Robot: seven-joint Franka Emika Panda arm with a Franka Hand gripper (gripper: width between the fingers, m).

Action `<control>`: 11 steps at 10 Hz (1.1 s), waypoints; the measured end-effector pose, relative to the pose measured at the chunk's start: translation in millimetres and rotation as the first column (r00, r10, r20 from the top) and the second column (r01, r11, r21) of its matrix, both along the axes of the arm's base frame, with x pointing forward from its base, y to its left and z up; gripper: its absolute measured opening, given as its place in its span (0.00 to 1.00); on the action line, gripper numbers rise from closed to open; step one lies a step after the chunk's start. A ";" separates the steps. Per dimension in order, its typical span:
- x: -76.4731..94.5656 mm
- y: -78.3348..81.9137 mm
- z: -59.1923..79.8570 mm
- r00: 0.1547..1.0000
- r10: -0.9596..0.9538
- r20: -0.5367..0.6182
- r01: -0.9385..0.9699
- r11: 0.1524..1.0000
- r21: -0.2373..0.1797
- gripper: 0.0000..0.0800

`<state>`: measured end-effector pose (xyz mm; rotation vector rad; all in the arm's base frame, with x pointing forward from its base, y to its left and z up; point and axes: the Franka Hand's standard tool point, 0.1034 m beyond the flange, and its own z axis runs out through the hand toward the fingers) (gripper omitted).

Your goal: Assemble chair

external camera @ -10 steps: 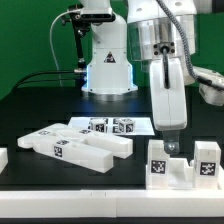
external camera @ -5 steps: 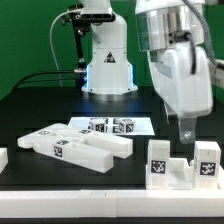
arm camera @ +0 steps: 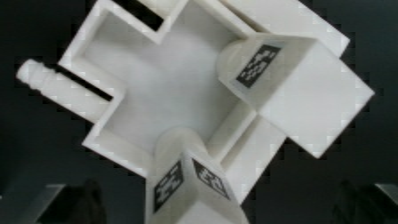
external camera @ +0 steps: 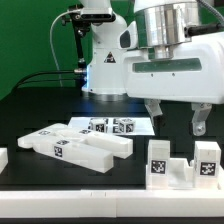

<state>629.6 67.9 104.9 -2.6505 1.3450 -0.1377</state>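
A white chair part (external camera: 180, 166) with two upright posts that carry black marker tags stands on the black table at the front of the exterior view's right. My gripper (external camera: 174, 118) hangs above it, open and empty, with one finger (external camera: 150, 110) on each side of the gap and clear of the posts. In the wrist view the same part (arm camera: 151, 75) fills the frame, showing a cross-shaped recess, two tagged posts and a ribbed peg at one side. The dark fingertips (arm camera: 68, 205) show dimly at the frame edge, wide apart.
One white chair part with two long legs lies flat at the exterior view's left, with a small white piece (external camera: 3, 158) at the far left edge. The marker board (external camera: 112, 125) lies behind them. The arm's base (external camera: 108, 62) stands at the back.
The gripper has stayed above the part's posts, turned about its axis, and now shows both fingers spread wide above the part. The part has not moved.
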 end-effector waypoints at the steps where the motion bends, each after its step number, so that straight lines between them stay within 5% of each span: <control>1: 0.0 -0.4 -0.2 0.998 0.063 0.006 -0.063 0.998 -0.010 0.81; 2: -0.4 -0.6 -0.5 0.994 0.105 0.010 -0.105 0.994 -0.018 0.81; 6: -22.7 -11.9 -6.8 0.747 0.663 0.048 -0.645 0.740 -0.189 0.81; 9: -22.4 -13.2 -7.5 0.754 0.655 0.050 -0.637 0.747 -0.192 0.81; 11: -29.5 -19.0 -11.5 0.746 0.659 0.089 -0.616 0.735 -0.283 0.81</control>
